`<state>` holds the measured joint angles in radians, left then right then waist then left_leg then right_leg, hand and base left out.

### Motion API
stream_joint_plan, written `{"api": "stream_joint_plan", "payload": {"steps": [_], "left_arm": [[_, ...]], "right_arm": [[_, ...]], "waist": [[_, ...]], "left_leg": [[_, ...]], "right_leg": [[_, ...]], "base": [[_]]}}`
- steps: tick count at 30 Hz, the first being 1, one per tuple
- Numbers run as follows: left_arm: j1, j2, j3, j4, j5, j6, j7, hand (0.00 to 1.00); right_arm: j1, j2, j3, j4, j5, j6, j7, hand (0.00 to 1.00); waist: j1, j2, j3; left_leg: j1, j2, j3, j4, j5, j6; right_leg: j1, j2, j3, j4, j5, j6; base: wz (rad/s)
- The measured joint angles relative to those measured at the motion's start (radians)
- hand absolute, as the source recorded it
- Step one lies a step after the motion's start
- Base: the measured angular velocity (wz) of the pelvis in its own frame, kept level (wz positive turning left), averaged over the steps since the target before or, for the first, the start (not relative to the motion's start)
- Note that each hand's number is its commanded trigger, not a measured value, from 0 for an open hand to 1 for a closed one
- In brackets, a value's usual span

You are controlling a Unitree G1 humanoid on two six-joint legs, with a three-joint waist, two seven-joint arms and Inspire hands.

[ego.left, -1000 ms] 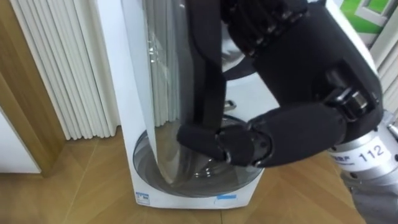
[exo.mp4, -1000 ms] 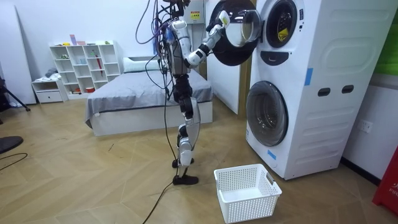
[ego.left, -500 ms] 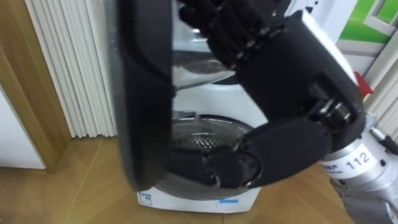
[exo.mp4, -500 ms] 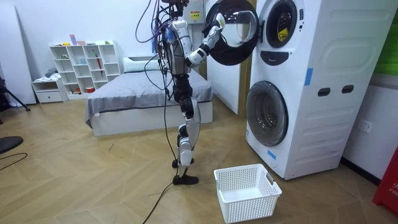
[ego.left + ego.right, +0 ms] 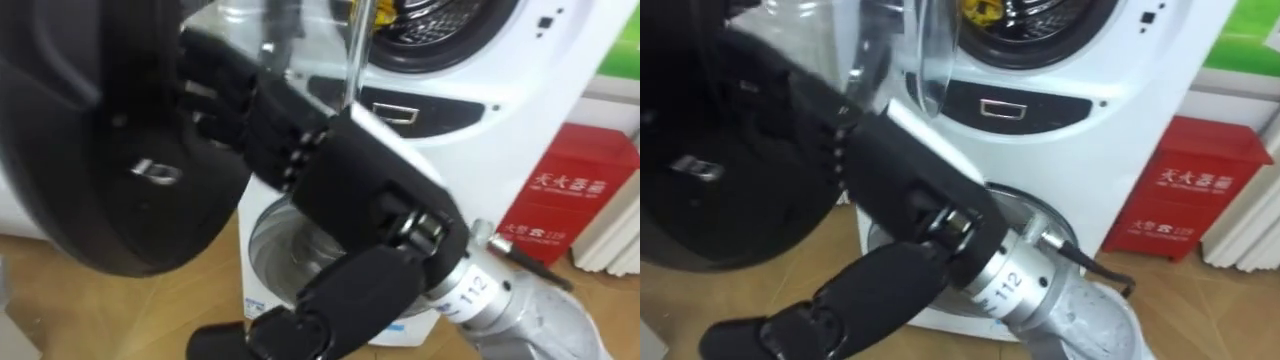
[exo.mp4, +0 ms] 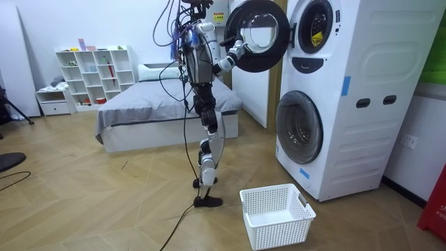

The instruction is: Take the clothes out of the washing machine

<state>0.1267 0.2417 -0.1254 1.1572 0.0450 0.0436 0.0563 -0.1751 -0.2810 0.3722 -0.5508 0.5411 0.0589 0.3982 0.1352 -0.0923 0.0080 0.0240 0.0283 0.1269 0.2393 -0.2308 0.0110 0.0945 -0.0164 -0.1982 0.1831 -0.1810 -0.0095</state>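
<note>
Two washers stood stacked, and the robot stood before them on the room view's left, its right arm raised to the upper one's open door. Its right hand lay against the door's dark face, fingers stretched nearly straight, thumb hanging apart below, clasping nothing. Some yellow cloth lay inside the upper drum, beyond the door. A white basket sat on the floor before the lower washer, near the robot's feet.
</note>
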Motion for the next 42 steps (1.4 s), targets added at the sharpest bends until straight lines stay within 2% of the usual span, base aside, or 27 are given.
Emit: {"api": "stream_joint_plan", "payload": {"steps": [5, 12, 16, 22, 24, 28, 32, 34, 36, 38, 40, 42], "left_arm": [[-0.004, 0.0, -0.019, 0.005, -0.013, 0.0, 0.001, 0.0], [-0.022, -0.01, -0.015, 0.005, -0.015, 0.003, 0.001, 0.0], [-0.027, -0.016, -0.017, 0.003, -0.054, 0.002, 0.021, 0.0], [-0.028, -0.017, -0.013, -0.005, -0.053, 0.003, 0.024, 0.0], [-0.028, -0.017, -0.013, -0.02, -0.053, 0.008, 0.024, 0.0], [-0.021, -0.016, -0.012, -0.021, -0.053, 0.018, 0.024, 0.0], [0.004, -0.016, -0.003, -0.047, -0.054, 0.021, 0.024, 0.0], [0.008, -0.016, 0.006, -0.047, -0.053, 0.021, 0.022, 0.0], [0.018, -0.018, 0.008, -0.047, -0.053, 0.02, 0.021, 0.0], [0.025, -0.02, 0.009, -0.046, -0.053, 0.02, 0.021, 0.0], [0.028, -0.021, 0.009, -0.046, -0.054, 0.02, 0.021, 0.0], [0.039, -0.021, 0.013, -0.047, -0.053, 0.02, 0.022, 0.0]], "right_arm": [[0.0, 0.002, 0.023, 0.059, -0.007, 0.001, 0.005, 0.0], [-0.005, 0.018, 0.045, 0.109, -0.123, 0.007, 0.021, 0.0], [-0.011, 0.018, 0.064, 0.158, -0.182, 0.008, 0.006, 0.0], [-0.011, 0.007, 0.075, 0.224, -0.198, 0.01, -0.027, 0.0], [-0.011, 0.004, 0.075, 0.239, -0.198, 0.03, -0.045, 0.0], [0.014, -0.003, 0.074, 0.279, -0.205, 0.046, -0.056, 0.0], [0.077, -0.008, 0.059, 0.337, -0.236, 0.047, -0.058, 0.0], [0.112, -0.025, 0.03, 0.343, -0.267, 0.051, -0.059, 0.0], [0.143, -0.038, -0.007, 0.347, -0.282, 0.048, -0.06, 0.0], [0.166, -0.042, -0.051, 0.366, -0.305, 0.043, -0.072, 0.0], [0.168, -0.042, -0.095, 0.369, -0.311, 0.043, -0.093, 0.0], [0.169, -0.039, -0.142, 0.375, -0.31, 0.043, -0.131, 0.0]], "waist": [[0.008, 0.001, 0.0009], [0.01, 0.007, 0.0048], [0.014, 0.009, 0.0059], [0.023, 0.01, 0.0067], [0.025, 0.01, 0.0067], [0.021, 0.011, 0.0072], [-0.003, 0.016, 0.0066], [-0.015, 0.022, 0.0075], [-0.027, 0.032, 0.0034], [-0.046, 0.04, -0.005], [-0.057, 0.048, -0.0028], [-0.076, 0.052, -0.0041]], "left_leg": [[-0.001, -0.003, -0.016, 0.003, 0.0, 0.0], [-0.028, -0.005, -0.028, 0.001, 0.0, 0.0], [-0.027, -0.005, -0.029, 0.002, 0.002, -0.001], [-0.016, -0.006, -0.026, -0.004, 0.002, -0.001], [-0.017, -0.006, -0.026, -0.005, 0.002, -0.001], [-0.012, -0.007, -0.035, -0.006, 0.002, -0.001], [-0.002, -0.01, -0.048, -0.006, 0.002, -0.001], [-0.005, -0.01, -0.048, -0.005, 0.002, 0.0], [-0.007, -0.01, -0.048, -0.003, 0.002, 0.0], [-0.011, -0.011, -0.048, -0.003, 0.002, 0.0], [-0.01, -0.011, -0.045, -0.002, 0.003, 0.001], [0.002, -0.011, -0.043, -0.005, 0.006, 0.0]], "right_leg": [[0.002, -0.001, 0.001, 0.0, 0.0, 0.0], [-0.008, -0.001, -0.001, -0.014, 0.0, 0.0], [-0.011, 0.001, 0.0, -0.015, 0.0, 0.0], [-0.008, -0.001, 0.003, -0.016, 0.0, 0.0], [-0.01, -0.001, 0.003, -0.016, 0.0, 0.0], [-0.002, -0.001, 0.0, -0.016, 0.0, 0.0], [0.011, -0.001, 0.003, -0.017, 0.0, 0.0], [0.01, -0.001, 0.002, -0.016, 0.0, 0.0], [0.011, -0.002, 0.003, -0.015, 0.0, 0.0], [0.011, -0.002, 0.002, -0.015, 0.0, 0.0], [0.01, -0.003, 0.004, -0.016, 0.0, 0.0], [0.014, -0.002, 0.006, -0.015, 0.0, 0.0]], "base": [[0.08], [0.05], [0.01], [0.0], [0.0], [0.04], [0.12], [0.0], [0.0], [0.0], [-0.06], [-0.05]]}}
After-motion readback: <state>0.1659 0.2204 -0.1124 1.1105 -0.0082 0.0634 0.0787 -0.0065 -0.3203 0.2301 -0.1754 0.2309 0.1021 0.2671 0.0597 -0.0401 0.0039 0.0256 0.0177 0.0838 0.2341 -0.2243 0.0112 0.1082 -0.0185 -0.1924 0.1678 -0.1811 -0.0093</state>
